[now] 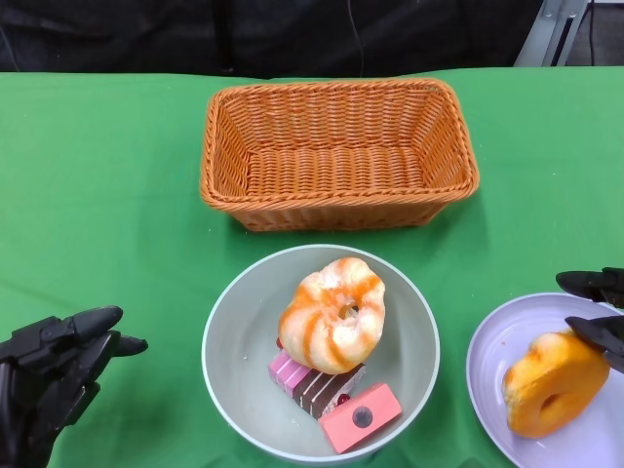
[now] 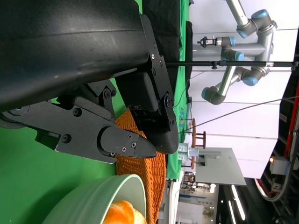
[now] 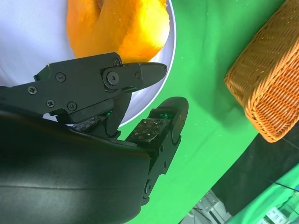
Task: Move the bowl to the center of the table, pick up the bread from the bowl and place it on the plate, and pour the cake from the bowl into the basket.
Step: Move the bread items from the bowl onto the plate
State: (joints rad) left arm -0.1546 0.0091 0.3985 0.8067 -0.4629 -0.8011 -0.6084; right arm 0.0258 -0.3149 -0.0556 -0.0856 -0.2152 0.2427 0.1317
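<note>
1. Bread lies on the plate, the right hand just beside it with fingers spread, holding nothing.
2. Left hand waits apart from the bowl, fingers partly open.
3. Second bread sits atop cake; lift it out first, pinching gently.
4. Basket stands just beyond the bowl, ready for pouring.

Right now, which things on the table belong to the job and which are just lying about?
Job: bowl, striped bread and cakes in it, plate with orange bread, basket.
Lying about: nothing else on the green cloth.
</note>
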